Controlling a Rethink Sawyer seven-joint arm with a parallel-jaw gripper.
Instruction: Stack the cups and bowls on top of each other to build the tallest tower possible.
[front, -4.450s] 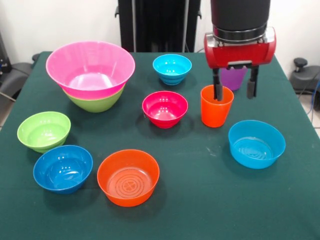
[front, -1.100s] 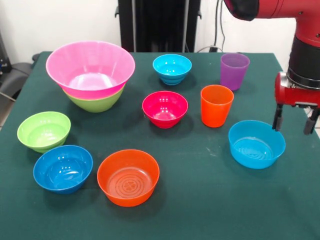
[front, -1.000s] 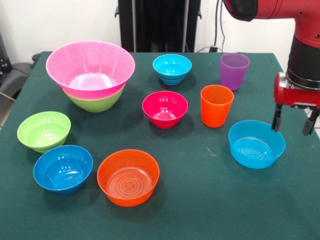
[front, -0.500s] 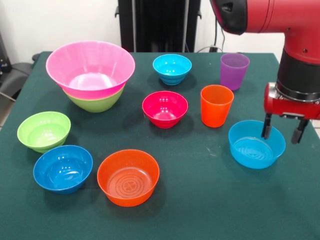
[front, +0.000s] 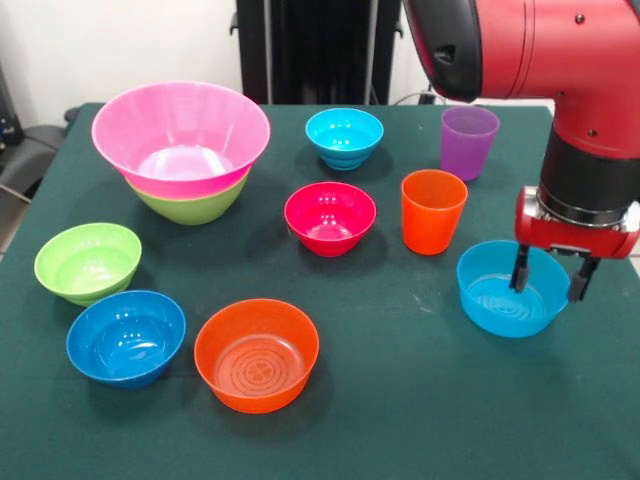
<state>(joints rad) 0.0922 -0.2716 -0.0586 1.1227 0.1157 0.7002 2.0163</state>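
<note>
Green table (front: 400, 400). Far left: tower (front: 185, 150), a huge pink bowl (front: 180, 135) nested in a big lime green bowl (front: 195, 205). Near left: small lime green bowl (front: 87, 262), and nearer, just beside it, a blue bowl (front: 126, 337). Right of that, near centre, orange bowl (front: 257, 354), upright and empty. Centre: magenta-red bowl (front: 330, 217). Beyond it, far centre, small cyan bowl (front: 344, 137). Right of centre: orange cup (front: 433, 211), upright, just beside the magenta-red bowl. Farther back right, purple cup (front: 469, 142), upright. Near right: wide blue bowl (front: 513, 288), close to the orange cup but apart from it. End effector (front: 553, 277) hangs over this bowl's right rim, fingers spread apart and holding nothing; left finger inside the bowl, right finger at or just outside the rim. Contact with the rim can't be told.
</note>
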